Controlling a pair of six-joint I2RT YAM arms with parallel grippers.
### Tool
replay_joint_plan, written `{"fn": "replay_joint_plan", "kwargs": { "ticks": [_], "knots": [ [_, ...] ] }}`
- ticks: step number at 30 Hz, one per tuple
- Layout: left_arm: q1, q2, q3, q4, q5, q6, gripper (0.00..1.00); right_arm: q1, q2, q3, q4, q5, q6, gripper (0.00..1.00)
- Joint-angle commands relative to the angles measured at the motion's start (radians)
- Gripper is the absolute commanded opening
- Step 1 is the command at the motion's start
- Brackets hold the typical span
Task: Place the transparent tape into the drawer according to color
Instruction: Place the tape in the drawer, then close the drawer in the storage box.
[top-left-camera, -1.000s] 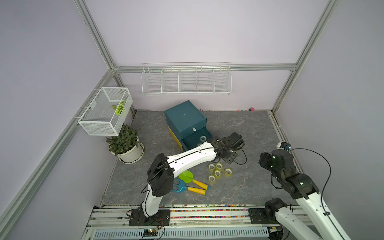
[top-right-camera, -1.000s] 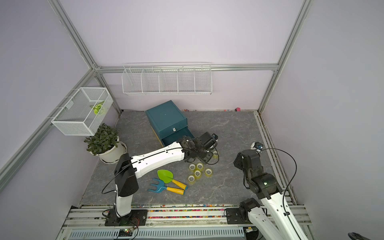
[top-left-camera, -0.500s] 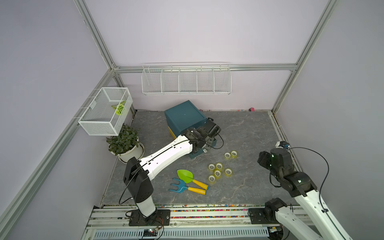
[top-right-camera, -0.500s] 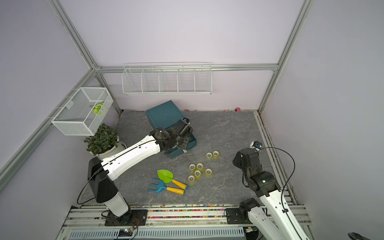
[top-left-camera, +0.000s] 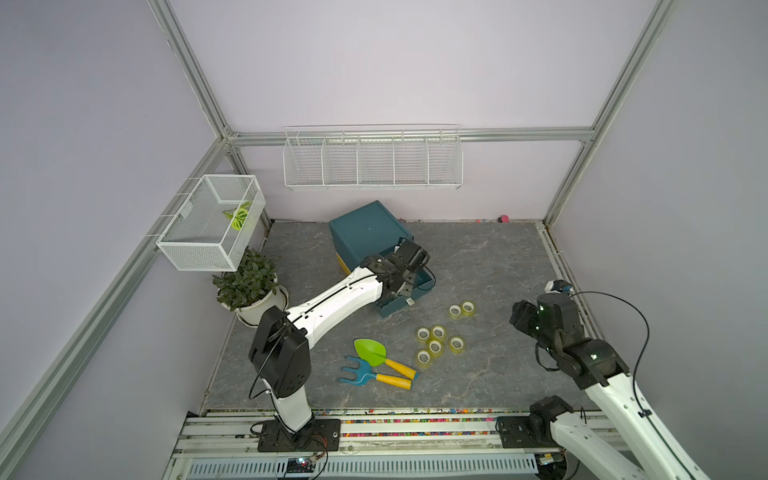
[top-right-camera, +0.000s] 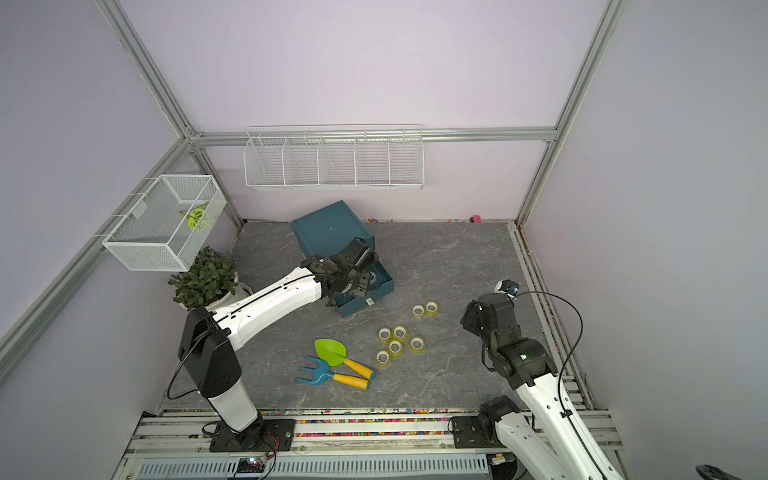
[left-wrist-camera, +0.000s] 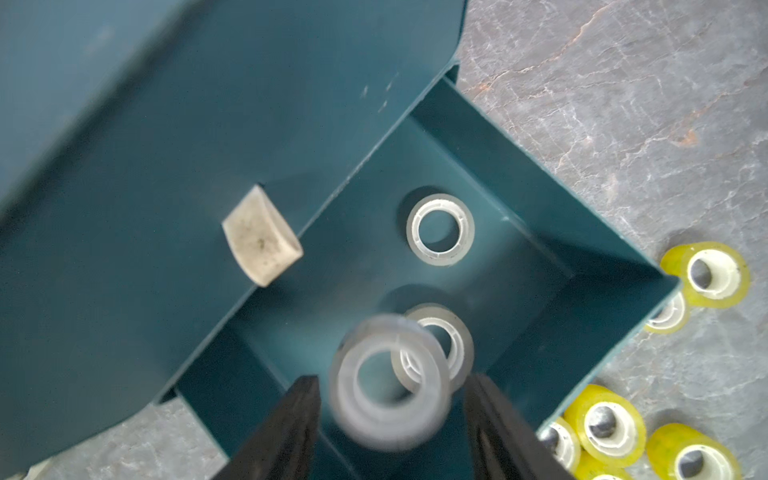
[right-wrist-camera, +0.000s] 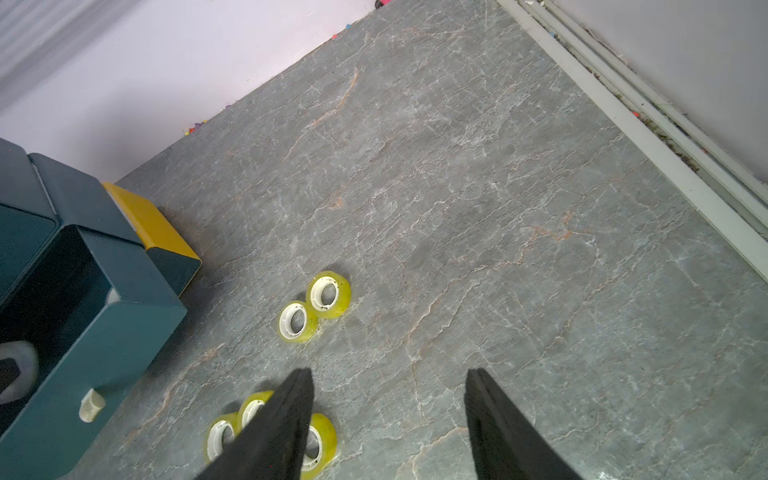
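**Left claw (left-wrist-camera: 392, 377) spread above the open drawer (left-wrist-camera: 540, 187), clear roll (left-wrist-camera: 390, 428) loose between its fingers**

In both top views the left claw (top-left-camera: 402, 286) hangs over the pulled-out drawer (top-right-camera: 380, 291) of the teal cabinet (top-left-camera: 365, 232). Its opening is too small to read from here. Seven yellow rolls (top-left-camera: 435, 346) lie on the grey floor (top-left-camera: 478, 257) outside the drawer. A touching pair (top-left-camera: 468, 308) sits near the drawer front. A cluster of five (top-right-camera: 395, 346) sits nearer the front rail, beside the green toy shovel (top-left-camera: 370, 351) and blue rake (top-left-camera: 357, 372). The right claw (top-left-camera: 523, 316) hovers well apart from them, toward the right wall.

From the left wrist, the two black fingers (left-wrist-camera: 299, 415) stand wide apart. The clear roll is blurred in the gap and touches neither finger, so this claw holds nothing. Beyond it, two more clear rolls (left-wrist-camera: 440, 229) lie flat on the drawer floor, one partly hidden behind the blurred roll. A white knob (left-wrist-camera: 262, 237) juts from the cabinet face beside the open drawer. Several yellow rolls show on the floor just outside the drawer wall.

From the right wrist, the right claw (right-wrist-camera: 388, 370) is also wide open, with only bare floor between its fingers. The touching pair (right-wrist-camera: 326, 294) lies ahead of it. Three of the cluster sit beside and partly behind one finger (right-wrist-camera: 282, 424). The drawer front carries its own knob (right-wrist-camera: 91, 405), and a yellow panel (right-wrist-camera: 153, 224) shows on the cabinet.
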Motion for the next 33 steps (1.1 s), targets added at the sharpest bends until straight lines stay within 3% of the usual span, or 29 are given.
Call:
{"fn": "replay_joint_plan", "kwargs": {
  "ticks": [1, 6, 12, 16, 20, 26, 33],
  "knots": [
    [0.005, -0.014, -0.003, 0.015, 0.01, -0.014, 0.68, -0.004, 0.013, -0.003, 0.041, -0.042, -0.019, 0.63],
    [0.005, -0.073, -0.005, 0.005, 0.023, -0.029, 0.72, -0.004, 0.054, -0.004, 0.1, -0.167, -0.078, 0.63],
    [0.006, -0.25, -0.055, 0.056, 0.019, -0.046, 0.82, 0.026, 0.226, 0.032, 0.15, -0.364, -0.147, 0.59],
    [0.034, -0.343, -0.073, 0.08, -0.01, -0.058, 0.84, 0.149, 0.333, 0.065, 0.2, -0.362, -0.181, 0.55],
    [0.142, -0.401, -0.116, 0.107, 0.019, -0.084, 0.86, 0.254, 0.446, 0.116, 0.243, -0.345, -0.199, 0.54],
    [0.288, -0.407, -0.193, 0.162, 0.039, -0.141, 0.87, 0.334, 0.617, 0.21, 0.288, -0.38, -0.21, 0.48],
    [0.344, -0.359, -0.217, 0.183, 0.042, -0.164, 0.87, 0.395, 0.774, 0.292, 0.381, -0.4, -0.211, 0.44]
  ]
}}
